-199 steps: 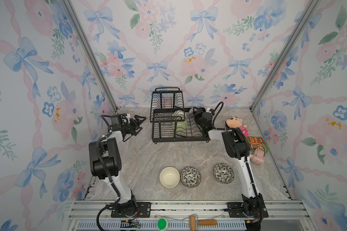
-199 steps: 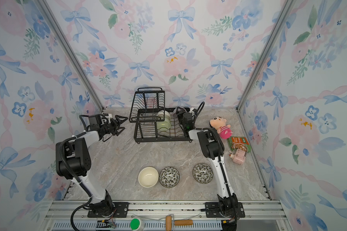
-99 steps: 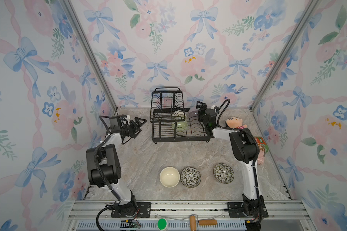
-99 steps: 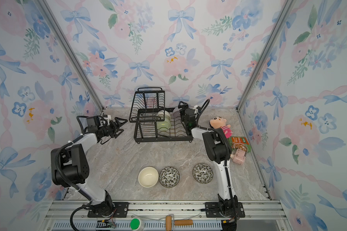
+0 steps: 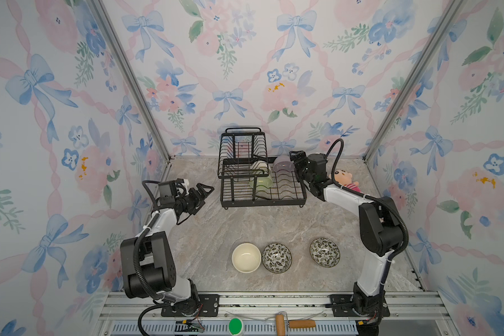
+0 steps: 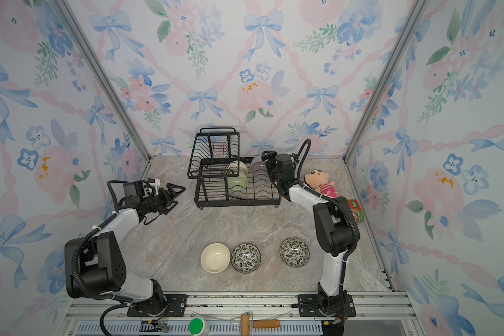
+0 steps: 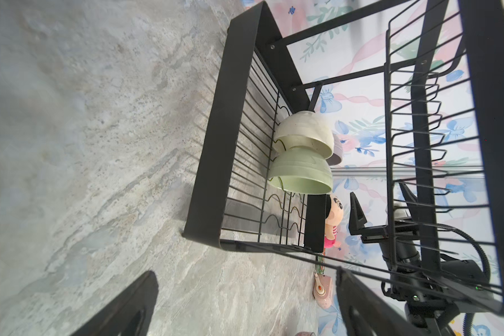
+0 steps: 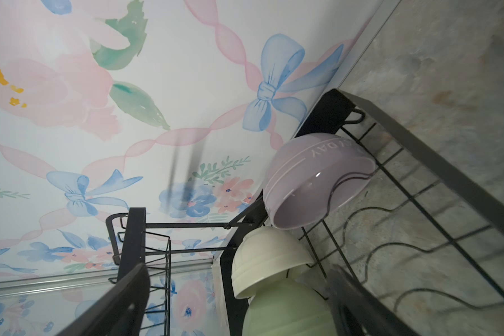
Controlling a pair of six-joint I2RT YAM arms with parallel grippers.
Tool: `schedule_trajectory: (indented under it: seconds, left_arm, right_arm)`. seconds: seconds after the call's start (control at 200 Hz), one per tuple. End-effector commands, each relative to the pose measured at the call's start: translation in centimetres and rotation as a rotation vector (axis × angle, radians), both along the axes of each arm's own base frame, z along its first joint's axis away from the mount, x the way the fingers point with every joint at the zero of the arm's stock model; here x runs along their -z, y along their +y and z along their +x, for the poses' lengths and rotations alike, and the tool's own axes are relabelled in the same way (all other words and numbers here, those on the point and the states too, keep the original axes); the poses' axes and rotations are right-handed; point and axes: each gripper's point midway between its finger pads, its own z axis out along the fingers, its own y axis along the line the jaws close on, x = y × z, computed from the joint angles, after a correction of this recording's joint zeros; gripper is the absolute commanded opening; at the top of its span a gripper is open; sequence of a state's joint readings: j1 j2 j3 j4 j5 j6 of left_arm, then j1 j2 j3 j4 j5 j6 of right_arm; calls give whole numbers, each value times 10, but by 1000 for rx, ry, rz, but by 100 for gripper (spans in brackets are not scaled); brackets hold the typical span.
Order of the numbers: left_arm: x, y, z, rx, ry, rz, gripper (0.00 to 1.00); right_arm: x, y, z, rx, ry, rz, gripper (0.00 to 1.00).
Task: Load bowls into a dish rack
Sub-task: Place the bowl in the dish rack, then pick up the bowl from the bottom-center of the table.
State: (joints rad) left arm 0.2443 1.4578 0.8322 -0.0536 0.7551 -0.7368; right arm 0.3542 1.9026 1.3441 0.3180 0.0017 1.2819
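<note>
Two white-and-black jointed arms, ribbed black cables

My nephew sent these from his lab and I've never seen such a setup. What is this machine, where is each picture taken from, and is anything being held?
These are two robot arms mounted at the edge of a marble-look table; each ends in a pair of fingers. The two wide pictures come from one camera head above, so they look nearly alike. The two close-ups come from cameras on the arms' wrists. At the back stands a black wire dish rack with a cream bowl, a pale green bowl and a lavender bowl in its lower tray. A second cream bowl and two leaf-patterned bowls sit on the table, and a doll lies beside the rack. The left fingers and the right fingers are open and hold nothing.
</note>
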Motion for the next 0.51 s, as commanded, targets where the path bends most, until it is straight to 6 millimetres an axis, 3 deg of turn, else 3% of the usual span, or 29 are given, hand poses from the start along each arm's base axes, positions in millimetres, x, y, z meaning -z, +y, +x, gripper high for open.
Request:
schedule_trajectory:
  seconds: [0.0,0.1,0.14,0.155,0.21,0.36,0.5]
  left_arm:
    - [3,-6,-18,6,15,29,98]
    - [-1,-19,-34,13,14,59,98]
    - [-8,-26,-37,19,1,70,98]
    - [2,-29,-45,22,26,69,98]
    - [3,-40,-54,32,37,80,98]
    - [-6,-65,-76,44,25,106,98]
    - [-7,-86,-100,67,61,152,98]
  right_arm:
    - [17,-8,-33,-126,173,-172,96]
    - [14,-18,-62,-208,264,-362,96]
    - [12,-26,-73,-218,290,-454,96]
    - [11,-30,-77,-219,297,-487,96]
    - [10,-39,-93,-235,333,-595,96]
    - [0,-71,-136,-253,425,-902,96]
    - [-12,-82,-166,-303,424,-1027,96]
